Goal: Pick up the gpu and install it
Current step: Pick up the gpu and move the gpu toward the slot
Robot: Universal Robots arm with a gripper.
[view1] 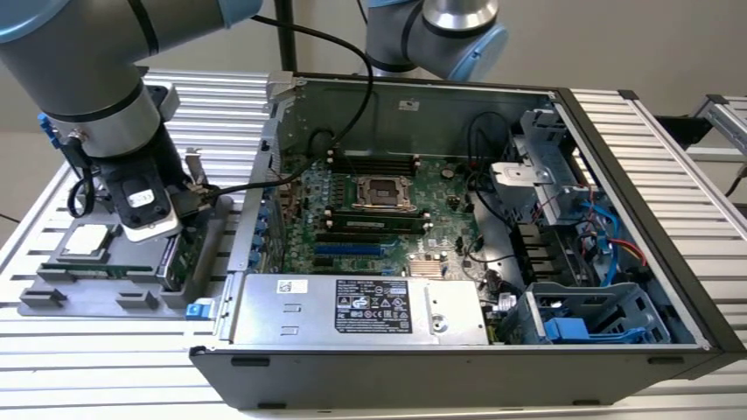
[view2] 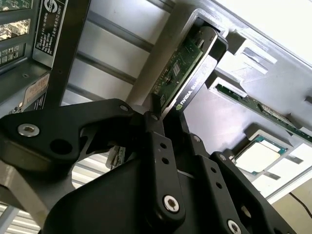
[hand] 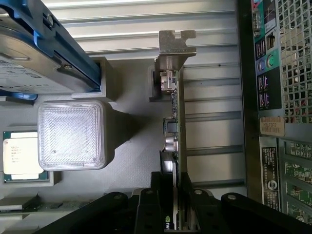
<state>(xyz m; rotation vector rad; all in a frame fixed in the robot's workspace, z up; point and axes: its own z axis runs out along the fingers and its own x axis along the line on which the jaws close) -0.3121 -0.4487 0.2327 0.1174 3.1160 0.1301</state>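
The gpu (hand: 178, 114) is a thin green card standing on its edge in a slot of the grey parts tray (view1: 70, 302), at the exterior view's left beside the computer case. Its silver bracket (hand: 173, 53) is at the end away from my fingers. My gripper (hand: 174, 185) has come down over the card, one black finger on each face, shut on it. In the second wrist view the gripper (view2: 158, 114) clamps the gpu (view2: 183, 63) at its near end. In the exterior view the gripper (view1: 175, 234) sits low over the tray, hiding most of the gpu (view1: 171, 256).
The open computer case (view1: 653, 289) lies at the exterior view's right, its motherboard (view1: 373, 210) and blue card slot (view1: 350, 254) exposed. The tray also holds a processor (view1: 84, 242), a memory stick (view2: 253, 105), a hard drive with blue rails (hand: 34, 44) and a white block (hand: 70, 134).
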